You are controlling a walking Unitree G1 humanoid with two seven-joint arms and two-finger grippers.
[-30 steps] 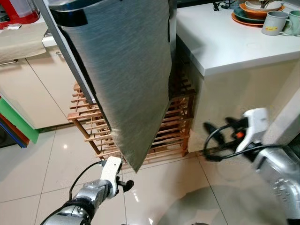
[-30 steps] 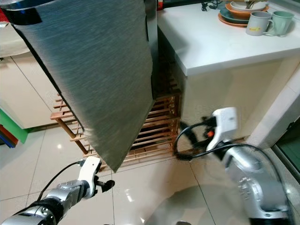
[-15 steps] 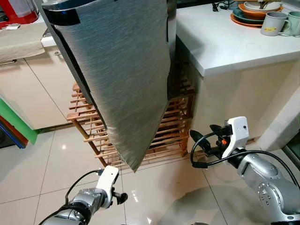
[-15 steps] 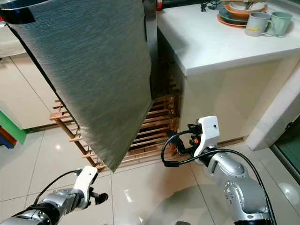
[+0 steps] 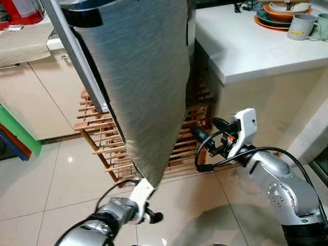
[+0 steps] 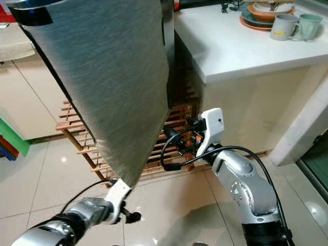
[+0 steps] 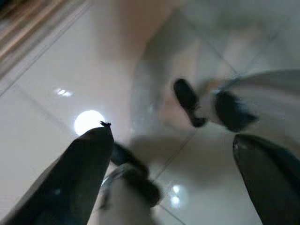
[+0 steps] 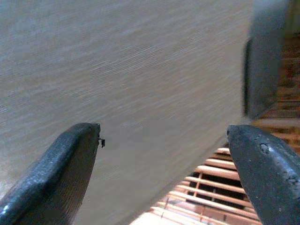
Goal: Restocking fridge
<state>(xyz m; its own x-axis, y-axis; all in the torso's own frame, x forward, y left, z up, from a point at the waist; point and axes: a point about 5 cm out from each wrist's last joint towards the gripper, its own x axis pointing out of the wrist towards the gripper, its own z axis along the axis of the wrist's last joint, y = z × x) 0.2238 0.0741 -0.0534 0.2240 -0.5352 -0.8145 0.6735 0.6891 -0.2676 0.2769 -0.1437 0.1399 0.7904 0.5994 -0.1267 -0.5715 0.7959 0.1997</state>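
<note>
Fridge door (image 5: 138, 77): broad flat panel of brushed grey metal with fine horizontal grain, a black band at its top corner, swung out over the floor and tapering in view to a lower corner just above the left arm; no maker's mark or lettering legible. Right pincer (image 5: 206, 129): two long black fingers spread apart and holding nothing, raised close beside the door's free edge, the brushed panel lying between the fingertips in the right wrist view. Left pincer (image 7: 187, 154): well above the floor under the door's corner, fingers parted, empty. Wooden rack (image 5: 187, 141): slatted pale timber tiers behind the door. Tabletop (image 5: 251, 43): smooth white slab, square-edged, carrying stacked plates (image 5: 274, 13) and two mugs (image 5: 302, 25). Floor (image 5: 46, 184): glossy cream tiles, open on the robot's left.
</note>
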